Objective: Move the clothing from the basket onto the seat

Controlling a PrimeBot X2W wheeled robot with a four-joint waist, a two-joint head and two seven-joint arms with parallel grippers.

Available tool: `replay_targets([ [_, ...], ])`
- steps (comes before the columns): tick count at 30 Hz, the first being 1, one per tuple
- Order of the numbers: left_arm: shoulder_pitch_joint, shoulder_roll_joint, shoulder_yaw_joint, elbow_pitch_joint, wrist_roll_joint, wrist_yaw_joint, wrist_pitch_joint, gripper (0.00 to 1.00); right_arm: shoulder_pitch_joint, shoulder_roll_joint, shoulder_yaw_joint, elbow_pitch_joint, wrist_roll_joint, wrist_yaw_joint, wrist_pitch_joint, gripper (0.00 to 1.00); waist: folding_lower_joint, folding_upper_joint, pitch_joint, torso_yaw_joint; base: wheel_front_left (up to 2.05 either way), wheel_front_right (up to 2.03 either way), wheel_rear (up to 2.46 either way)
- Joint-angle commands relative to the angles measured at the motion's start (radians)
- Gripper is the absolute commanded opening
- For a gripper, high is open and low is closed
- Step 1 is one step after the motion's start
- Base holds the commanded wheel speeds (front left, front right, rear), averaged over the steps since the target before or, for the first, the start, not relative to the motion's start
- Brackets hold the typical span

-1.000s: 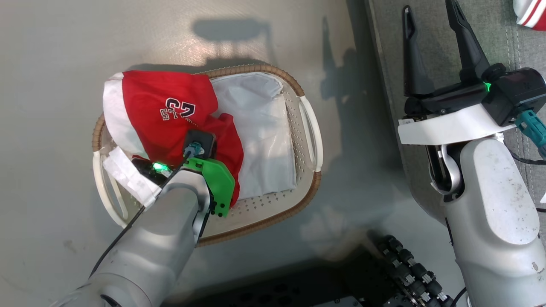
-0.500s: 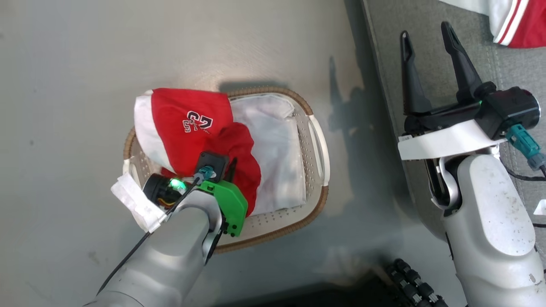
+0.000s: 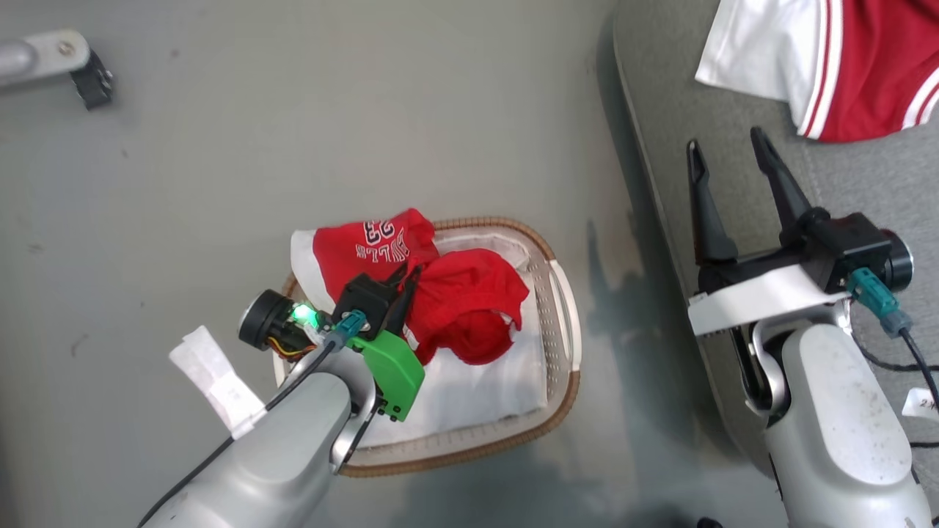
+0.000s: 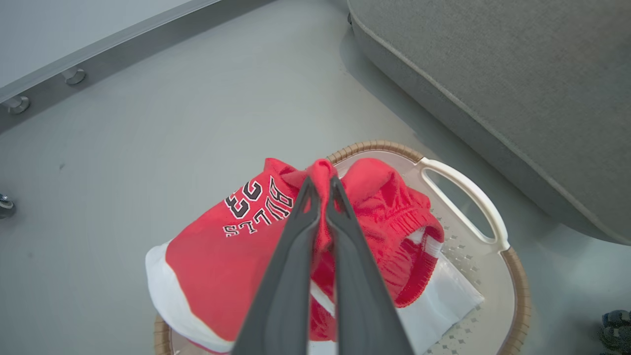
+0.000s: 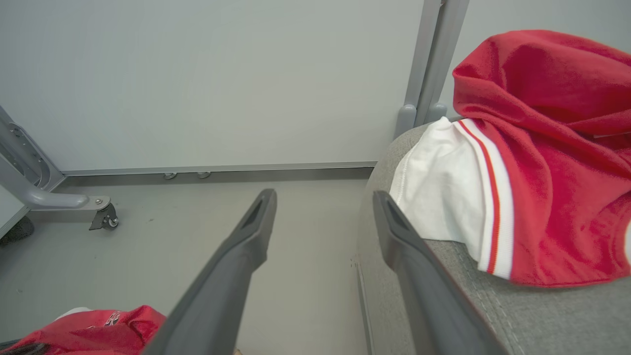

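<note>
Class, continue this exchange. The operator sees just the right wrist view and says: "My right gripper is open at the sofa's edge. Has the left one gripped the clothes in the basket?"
Observer: Yes. The left gripper is shut on a raised fold of the red clothes.
Operator: Are they clear of the basket?
Observer: No. Most of the pile lies in the basket, on its white liner.

Long dark fingers of the left gripper (image 4: 321,183) pinched on a raised fold of red clothing (image 4: 217,256) printed "BULLS 23", heaped in a small oval white perforated basket (image 4: 515,281) with brown woven rim, white liner sheet (image 4: 443,303) underneath, large grey woven-fabric seat (image 4: 493,84) beyond, grey floor (image 4: 148,138) around
</note>
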Motion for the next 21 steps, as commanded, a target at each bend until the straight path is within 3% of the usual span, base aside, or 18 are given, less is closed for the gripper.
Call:
replay_targets([
  [1,0.021,0.016,0.013,-0.023,0.018,0.006,-0.003,0.0,0.029,-0.005,-0.004,0.009,-0.011,-0.002,-0.002,1.0,0.0001,0.0,-0.118,0.033,0.0,0.0,0.0],
  [12,0.021,0.113,0.054,-0.179,0.076,0.003,-0.002,0.0,0.132,-0.005,-0.02,0.051,-0.025,-0.002,-0.002,1.0,0.0001,0.0,-0.319,0.046,0.0,0.0,0.0],
  [21,-0.077,0.188,0.057,-0.3,0.088,-0.025,0.077,0.0,0.189,-0.005,0.001,0.075,-0.021,-0.002,-0.002,1.0,0.0001,0.0,-0.442,0.032,0.0,0.0,0.0],
])
